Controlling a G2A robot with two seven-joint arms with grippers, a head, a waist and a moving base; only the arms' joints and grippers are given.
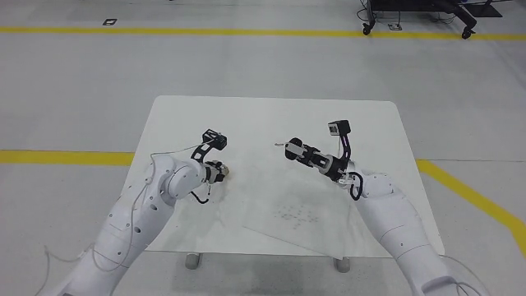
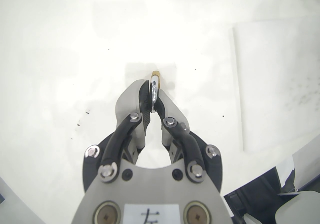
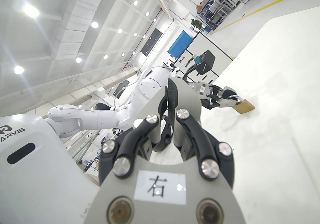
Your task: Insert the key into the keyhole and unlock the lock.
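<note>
My left gripper (image 2: pixel 153 87) was clamped tight on the silver shackle (image 2: pixel 153 96) of the lock (image 2: pixel 156 75), with the pads squeezing it from both sides. The brass body of the lock pointed away from my wrist and rested on the white table (image 1: pixel 271 115), left of the table's middle. From my right wrist, the lock (image 3: pixel 243 106) stood on edge on the tabletop, the left gripper (image 3: pixel 233 97) holding it by the near end. My right gripper (image 1: pixel 288 148) hung above the table to the right of the middle, well apart from the lock, its tips turned left toward it. Its fingers (image 3: pixel 173 94) were pressed together, and from above a thin pale sliver, the key (image 1: pixel 279 143), stuck out past the tips toward the lock.
</note>
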